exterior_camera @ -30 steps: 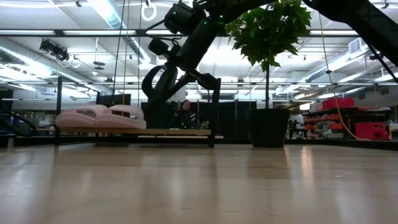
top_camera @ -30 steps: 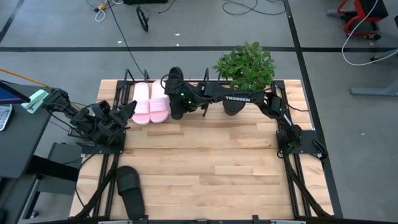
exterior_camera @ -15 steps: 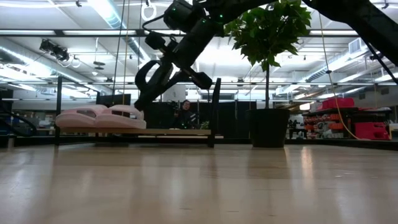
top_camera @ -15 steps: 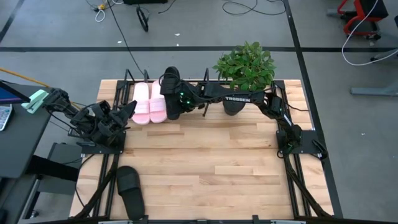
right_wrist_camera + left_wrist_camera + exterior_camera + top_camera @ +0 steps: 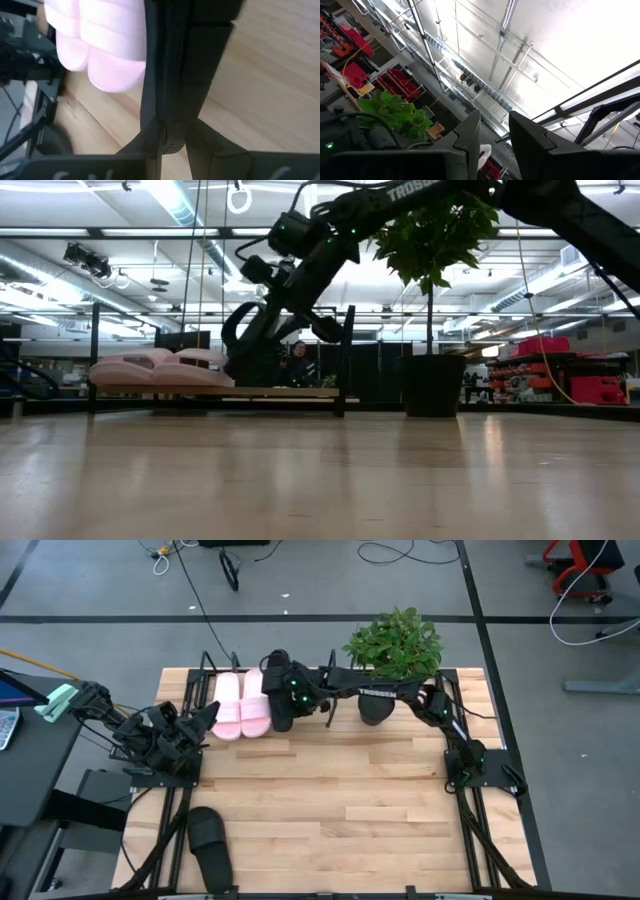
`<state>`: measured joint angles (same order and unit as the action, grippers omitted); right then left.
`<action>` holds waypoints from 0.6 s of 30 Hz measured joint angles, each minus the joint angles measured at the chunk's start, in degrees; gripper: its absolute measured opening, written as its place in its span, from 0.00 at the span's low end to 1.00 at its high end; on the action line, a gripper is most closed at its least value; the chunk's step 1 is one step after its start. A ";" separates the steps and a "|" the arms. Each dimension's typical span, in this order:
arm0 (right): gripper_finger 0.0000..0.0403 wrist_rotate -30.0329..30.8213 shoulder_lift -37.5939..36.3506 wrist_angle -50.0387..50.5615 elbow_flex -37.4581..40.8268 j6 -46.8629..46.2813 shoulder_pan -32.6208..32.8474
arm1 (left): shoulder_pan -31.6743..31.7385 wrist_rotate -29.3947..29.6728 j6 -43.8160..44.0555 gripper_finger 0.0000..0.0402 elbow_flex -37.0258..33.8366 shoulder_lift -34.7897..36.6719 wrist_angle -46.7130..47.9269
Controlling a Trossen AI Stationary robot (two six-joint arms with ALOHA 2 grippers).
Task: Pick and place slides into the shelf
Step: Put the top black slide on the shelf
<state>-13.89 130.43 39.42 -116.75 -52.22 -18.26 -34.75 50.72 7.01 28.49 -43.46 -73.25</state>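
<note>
While the right gripper (image 5: pixel 281 700) pinches a black slide (image 5: pixel 283 716) and holds it at the shelf (image 5: pixel 345 360) just beside the two pale pink slides (image 5: pixel 240 706), the main risk lies in the release. From the low view the black slide looks tilted, its near end on the shelf's deck and the rest raised under the jaws — if the fingers (image 5: pixel 150 65) part now, it may roll sideways onto the nearer pink slide or tip off the front rail. The wrist view shows the fingers narrow and clamped on the dark strap, with the pink pair right alongside; a sideways nudge could shove them out of line.

So far the shelf holds the two pink slides side by side at its left end, and the black one is partly in. A second black slide (image 5: pixel 210 845) lies on the table (image 5: pixel 350 800) near the front left corner, well apart from the shelf.

The left gripper (image 5: pixel 205 718) waits at the table's left edge, its fingers narrowly apart and holding nothing.
</note>
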 joint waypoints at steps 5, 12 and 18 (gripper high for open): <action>0.15 -1.52 0.18 -0.12 -0.01 0.03 -0.83 | -0.01 -0.02 0.07 0.27 0.00 -0.02 0.10; 0.15 -2.78 0.18 -0.13 -0.02 0.26 -2.00 | 0.01 0.00 0.11 0.27 0.00 -0.02 0.19; 0.15 -5.22 0.18 -0.73 1.79 0.37 -1.99 | 0.01 0.01 0.00 0.27 0.00 0.00 0.19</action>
<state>-19.11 130.61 38.69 -114.96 -51.85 -20.25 -34.74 50.73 7.01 28.49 -43.46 -73.06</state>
